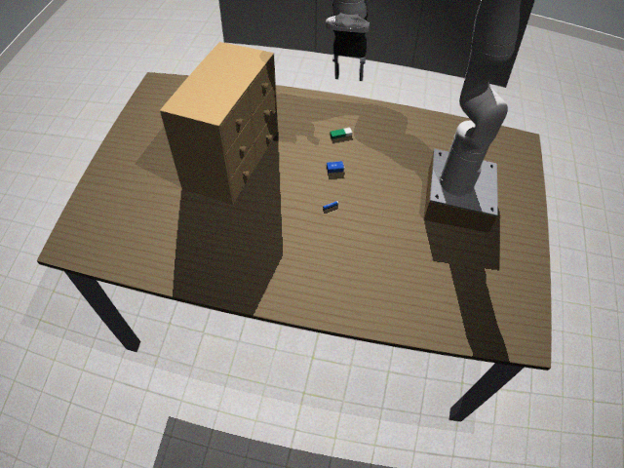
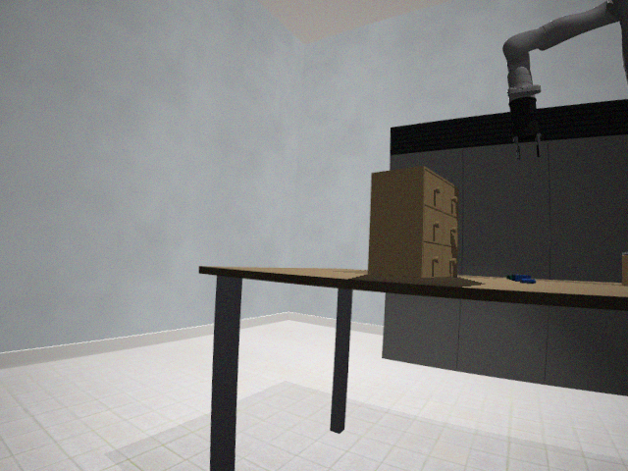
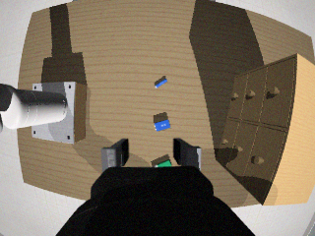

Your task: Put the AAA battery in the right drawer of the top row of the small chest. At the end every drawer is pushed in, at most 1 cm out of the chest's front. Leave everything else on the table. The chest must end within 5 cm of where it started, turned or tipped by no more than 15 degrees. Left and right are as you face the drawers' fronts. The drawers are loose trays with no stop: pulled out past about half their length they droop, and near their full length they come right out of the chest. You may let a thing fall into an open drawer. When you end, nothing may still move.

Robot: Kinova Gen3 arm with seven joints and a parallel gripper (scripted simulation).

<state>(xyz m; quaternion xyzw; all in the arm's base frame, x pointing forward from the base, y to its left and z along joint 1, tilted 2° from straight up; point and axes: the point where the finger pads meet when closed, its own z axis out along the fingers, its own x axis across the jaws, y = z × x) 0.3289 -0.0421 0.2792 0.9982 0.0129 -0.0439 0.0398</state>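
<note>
The small wooden chest (image 1: 221, 121) stands on the left half of the table, its six knobbed drawers all shut flush. The top row's right drawer (image 1: 263, 88) is the far upper one. The AAA battery (image 1: 331, 205) is a small blue cylinder lying flat on the table in front of the chest; it also shows in the wrist view (image 3: 160, 82). My gripper (image 1: 348, 70) hangs high above the table's far side, pointing down, open and empty. In the side view it (image 2: 527, 147) is above and beyond the chest (image 2: 410, 223).
A blue block (image 1: 334, 166) and a green and white block (image 1: 340, 133) lie in a line with the battery, farther back. The arm's grey base (image 1: 466, 188) stands at the right of the table. Dark cabinets stand behind the table.
</note>
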